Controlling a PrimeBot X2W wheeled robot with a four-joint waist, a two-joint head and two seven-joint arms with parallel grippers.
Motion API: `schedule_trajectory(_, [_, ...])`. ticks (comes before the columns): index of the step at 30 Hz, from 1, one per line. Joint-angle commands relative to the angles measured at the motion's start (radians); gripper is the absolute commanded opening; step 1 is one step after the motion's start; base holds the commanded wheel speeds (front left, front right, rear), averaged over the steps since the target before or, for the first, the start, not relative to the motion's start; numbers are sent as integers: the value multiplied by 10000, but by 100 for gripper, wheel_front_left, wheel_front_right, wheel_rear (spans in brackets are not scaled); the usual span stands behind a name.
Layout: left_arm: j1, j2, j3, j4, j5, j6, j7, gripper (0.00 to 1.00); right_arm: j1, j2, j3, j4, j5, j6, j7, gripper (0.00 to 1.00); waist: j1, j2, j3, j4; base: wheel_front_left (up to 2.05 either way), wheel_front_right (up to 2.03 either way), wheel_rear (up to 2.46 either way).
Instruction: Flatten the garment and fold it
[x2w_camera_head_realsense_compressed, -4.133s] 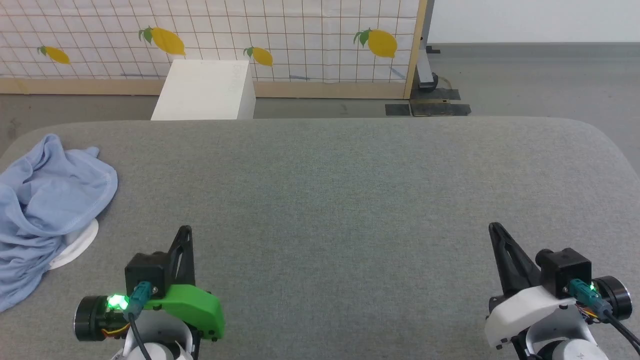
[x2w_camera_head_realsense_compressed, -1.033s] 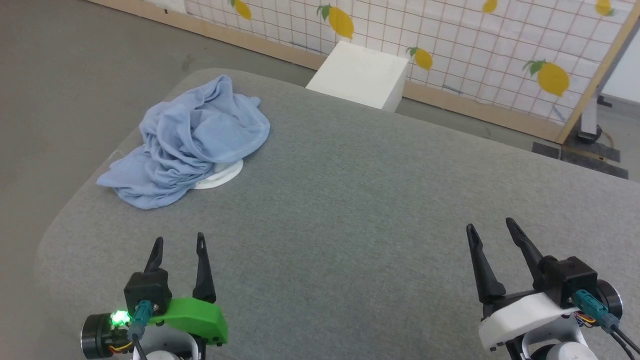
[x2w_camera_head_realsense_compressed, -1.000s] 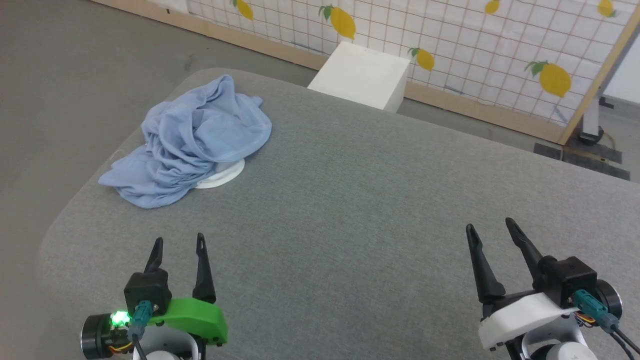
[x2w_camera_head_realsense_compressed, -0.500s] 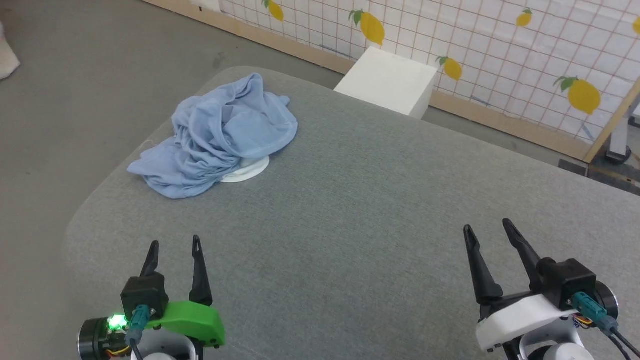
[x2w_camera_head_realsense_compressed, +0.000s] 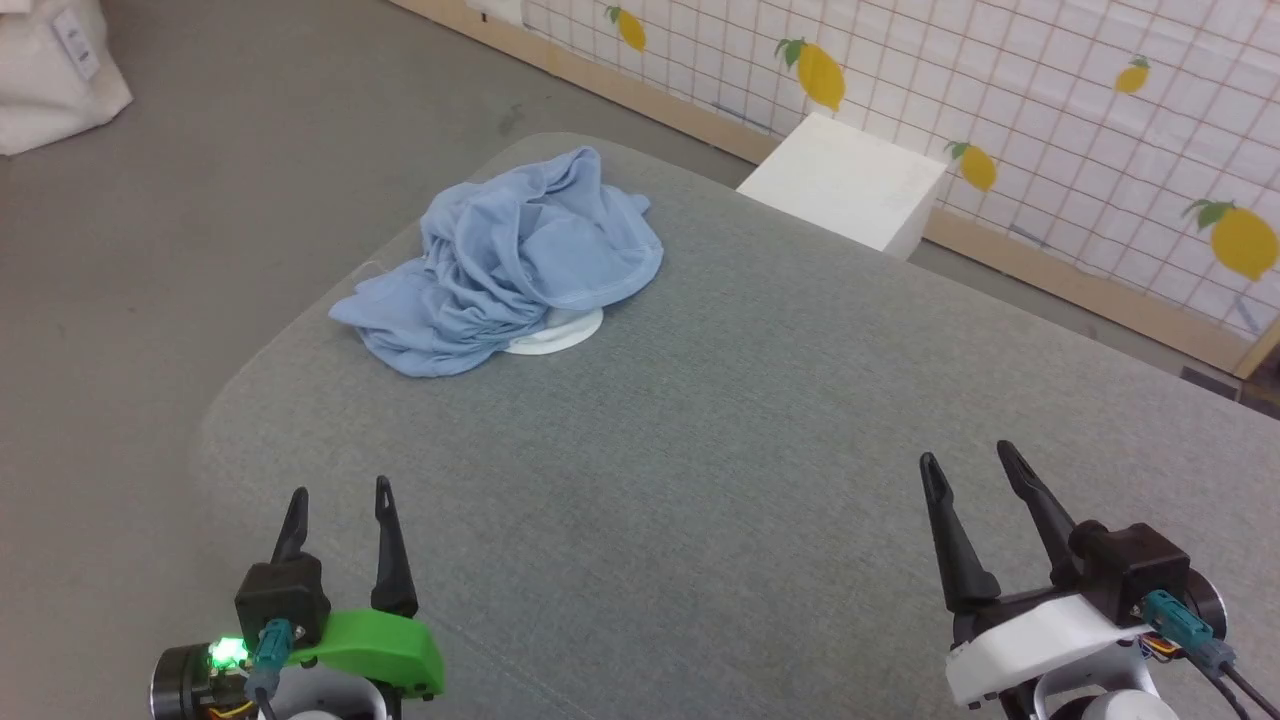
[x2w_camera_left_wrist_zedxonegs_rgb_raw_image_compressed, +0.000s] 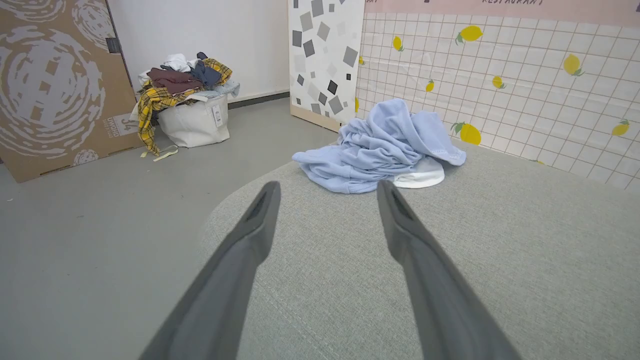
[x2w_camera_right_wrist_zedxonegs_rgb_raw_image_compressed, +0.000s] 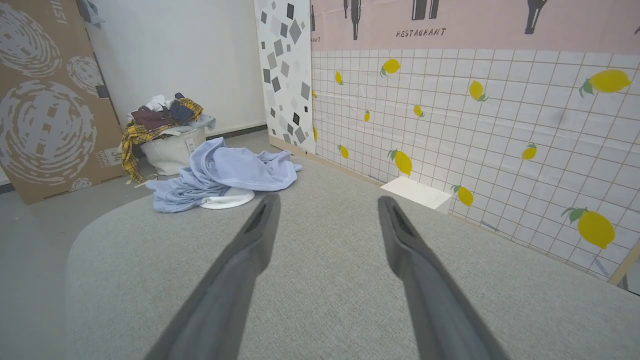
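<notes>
The garment (x2w_camera_head_realsense_compressed: 510, 260) bunched at the worktop's (x2w_camera_head_realsense_compressed: 760, 400) far left corner; our left end effector (x2w_camera_head_realsense_compressed: 338, 495) and right end effector (x2w_camera_head_realsense_compressed: 965, 462) by the near edge, both spread wide, empty

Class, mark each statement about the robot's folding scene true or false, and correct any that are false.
1. The garment lies crumpled in a heap on the grey table. True.
2. The left gripper is shut on the garment. False: it is open, apart from the garment, and holds nothing.
3. The right gripper is open. True.
4. The white box stands on the grey table. False: it stands on the floor beyond the table's far edge.
5. The white fabric bin on the floor is empty. False: clothes are heaped in it.
</notes>
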Motion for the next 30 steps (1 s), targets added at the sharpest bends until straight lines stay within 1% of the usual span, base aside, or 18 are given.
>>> schedule_trajectory(1, [129,85,-33,47,-110,63,-123,100,86,12,11,14,76,-14,-107,100,0,56,19,130,0,0,0])
schedule_trajectory(4, [-37,64,-18,111,-309,-38,-181,100,127,12,-42,7,99,-15,-118,100,0,58,104,276,0,0,0])
schedule_trajectory(7, [-653,128,-80,358,-545,-335,-244,100,159,13,-154,-152,26,-15,-36,100,0,59,458,387,0,0,0])
schedule_trajectory(10, [-1768,234,-72,683,-810,-692,-115,100,-36,13,-157,-494,-319,-15,235,100,0,60,1239,119,0,0,0])
schedule_trajectory(14, [-3669,337,52,1318,-1289,-1111,435,100,-493,13,-237,-1057,-773,-15,581,100,0,60,2591,-416,0,0,0])
schedule_trajectory(20, [-6411,885,430,2538,-1988,-1630,1731,100,-1061,-92,-36,-1611,-1066,-15,889,100,0,60,4487,-1417,0,0,0])
schedule_trajectory(23, [-7409,1354,778,2996,-2457,-1852,2606,100,-1484,-255,118,-1736,-1045,-15,885,100,0,60,5343,-2045,0,0,0])
schedule_trajectory(27, [-8201,1953,1054,3354,-3018,-2153,3889,100,-1975,-338,138,-1910,-1027,-15,806,100,0,60,6261,-2709,0,0,0])
schedule_trajectory(30, [-8402,2420,1195,3487,-3320,-2273,4840,100,-2245,-346,149,-2009,-1007,-15,730,100,0,60,6812,-3124,0,0,0])
